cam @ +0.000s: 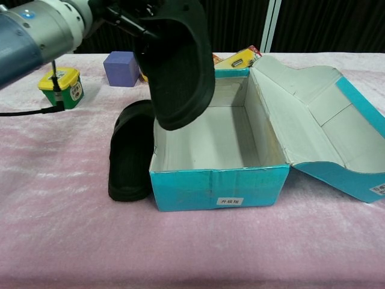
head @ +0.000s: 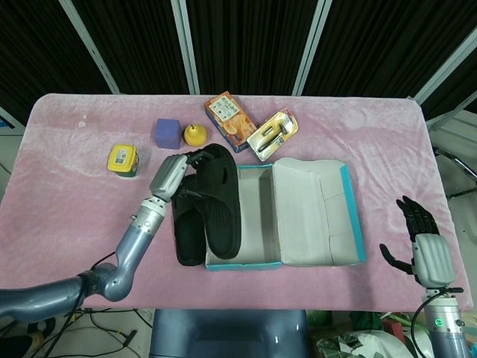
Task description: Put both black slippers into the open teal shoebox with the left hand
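My left hand [head: 173,175] grips one black slipper [head: 217,200] by its strap and holds it in the air over the left edge of the open teal shoebox [head: 279,261]. In the chest view the same slipper [cam: 177,66] hangs top side toward the camera, above the box's left wall [cam: 157,129], with my left hand [cam: 123,13] at the top. The second black slipper [cam: 131,150] lies flat on the table against the box's left side [head: 186,231]. My right hand [head: 425,242] hovers with fingers spread at the table's right front corner, holding nothing.
Behind the box stand a purple cube [head: 167,133], a yellow pear [head: 194,134], an orange carton [head: 229,121] and a packaged item [head: 272,134]. A yellow-lidded tub [head: 123,159] sits at the left. The box lid [head: 320,212] lies folded out to the right on the pink cloth.
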`<action>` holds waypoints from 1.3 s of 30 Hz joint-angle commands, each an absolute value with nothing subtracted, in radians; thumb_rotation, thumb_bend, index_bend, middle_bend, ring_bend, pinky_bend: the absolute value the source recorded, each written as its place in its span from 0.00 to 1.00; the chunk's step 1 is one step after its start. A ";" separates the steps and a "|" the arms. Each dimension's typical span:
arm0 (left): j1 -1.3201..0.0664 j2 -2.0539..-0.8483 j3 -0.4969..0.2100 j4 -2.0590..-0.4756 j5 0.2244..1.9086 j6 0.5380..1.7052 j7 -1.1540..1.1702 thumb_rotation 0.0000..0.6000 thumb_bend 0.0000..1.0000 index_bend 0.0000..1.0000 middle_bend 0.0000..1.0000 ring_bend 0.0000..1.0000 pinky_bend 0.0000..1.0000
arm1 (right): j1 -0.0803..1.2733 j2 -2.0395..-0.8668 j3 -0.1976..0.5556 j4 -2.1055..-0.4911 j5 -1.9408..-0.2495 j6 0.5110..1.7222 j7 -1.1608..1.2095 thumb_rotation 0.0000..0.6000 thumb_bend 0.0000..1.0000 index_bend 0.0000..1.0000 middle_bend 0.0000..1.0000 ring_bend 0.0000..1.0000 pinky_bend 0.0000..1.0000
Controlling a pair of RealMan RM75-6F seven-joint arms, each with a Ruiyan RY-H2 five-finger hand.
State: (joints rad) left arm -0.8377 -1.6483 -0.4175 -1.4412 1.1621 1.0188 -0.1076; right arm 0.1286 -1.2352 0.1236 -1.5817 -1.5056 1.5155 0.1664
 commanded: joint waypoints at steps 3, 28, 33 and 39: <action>-0.950 -1.827 -0.437 -1.217 1.251 1.100 -0.110 1.00 0.07 0.48 0.49 0.45 0.34 | 0.133 -1.228 0.128 -1.591 -1.510 1.515 0.180 1.00 0.22 0.00 0.03 0.00 0.09; -1.090 -2.131 -0.381 -0.746 1.332 1.068 -0.332 1.00 0.06 0.46 0.49 0.45 0.35 | 0.129 -1.205 0.131 -1.600 -1.499 1.514 0.200 1.00 0.22 0.00 0.03 0.00 0.09; -1.100 -2.145 -0.373 -0.705 1.328 1.036 -0.335 1.00 0.06 0.44 0.47 0.44 0.35 | 0.125 -1.208 0.128 -1.599 -1.496 1.515 0.205 1.00 0.22 0.00 0.03 0.00 0.09; -1.110 -2.144 -0.369 -0.695 1.313 0.979 -0.323 1.00 0.02 0.41 0.42 0.39 0.35 | 0.122 -1.207 0.126 -1.599 -1.497 1.517 0.204 1.00 0.23 0.00 0.03 0.00 0.09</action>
